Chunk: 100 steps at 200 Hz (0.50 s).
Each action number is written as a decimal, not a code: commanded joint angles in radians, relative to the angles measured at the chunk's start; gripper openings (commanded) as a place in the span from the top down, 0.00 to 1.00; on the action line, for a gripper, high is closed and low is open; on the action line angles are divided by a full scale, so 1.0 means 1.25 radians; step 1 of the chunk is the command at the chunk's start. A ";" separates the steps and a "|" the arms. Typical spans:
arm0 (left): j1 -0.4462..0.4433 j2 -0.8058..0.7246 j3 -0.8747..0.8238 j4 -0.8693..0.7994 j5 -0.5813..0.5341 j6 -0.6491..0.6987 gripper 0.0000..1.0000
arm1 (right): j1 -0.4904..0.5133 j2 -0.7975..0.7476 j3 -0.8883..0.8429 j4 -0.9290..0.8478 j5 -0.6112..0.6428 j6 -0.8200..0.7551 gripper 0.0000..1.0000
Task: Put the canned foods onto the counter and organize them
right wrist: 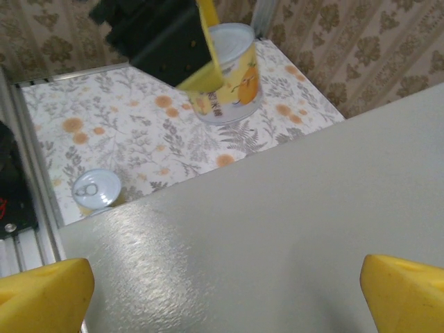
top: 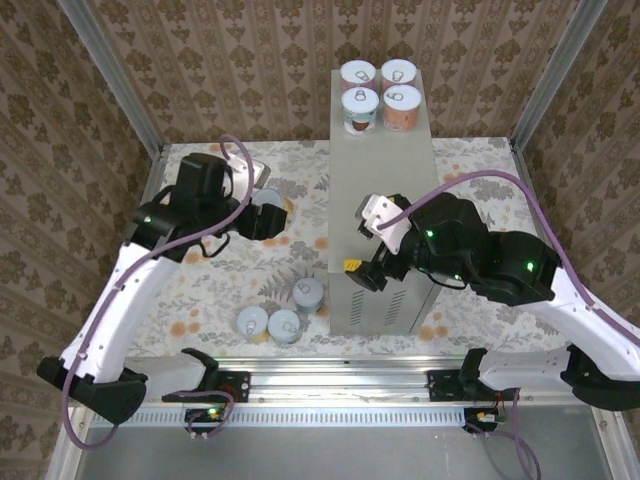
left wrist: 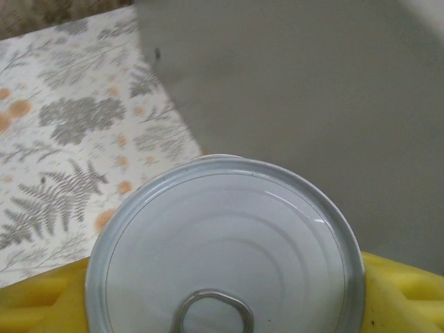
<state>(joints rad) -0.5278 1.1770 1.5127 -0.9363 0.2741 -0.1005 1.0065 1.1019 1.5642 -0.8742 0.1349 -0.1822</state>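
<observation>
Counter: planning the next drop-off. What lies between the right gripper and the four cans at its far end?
Only bare counter between right gripper and four cans, per the top view.

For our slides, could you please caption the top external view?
Left gripper closed on a can above the floral table; four cans on the counter, right gripper open above it.
</observation>
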 commanded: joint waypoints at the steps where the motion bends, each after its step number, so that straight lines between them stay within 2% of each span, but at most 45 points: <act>1: 0.007 -0.018 0.063 -0.021 0.181 0.036 0.39 | 0.005 -0.053 -0.053 0.103 -0.074 -0.039 0.00; 42: 0.006 -0.034 0.108 0.001 0.434 0.035 0.41 | 0.005 -0.071 -0.076 0.145 -0.097 -0.044 0.00; 79: 0.003 -0.046 0.125 0.021 0.539 0.029 0.41 | 0.006 -0.058 -0.078 0.172 -0.117 -0.043 0.00; 100: -0.005 -0.047 0.125 0.029 0.567 0.027 0.42 | 0.005 -0.041 -0.070 0.181 -0.131 -0.042 0.00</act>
<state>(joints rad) -0.5236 1.1450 1.6260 -0.9649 0.8368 -0.0814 1.0065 1.0298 1.4776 -0.6983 0.0132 -0.2230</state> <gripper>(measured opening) 0.724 0.999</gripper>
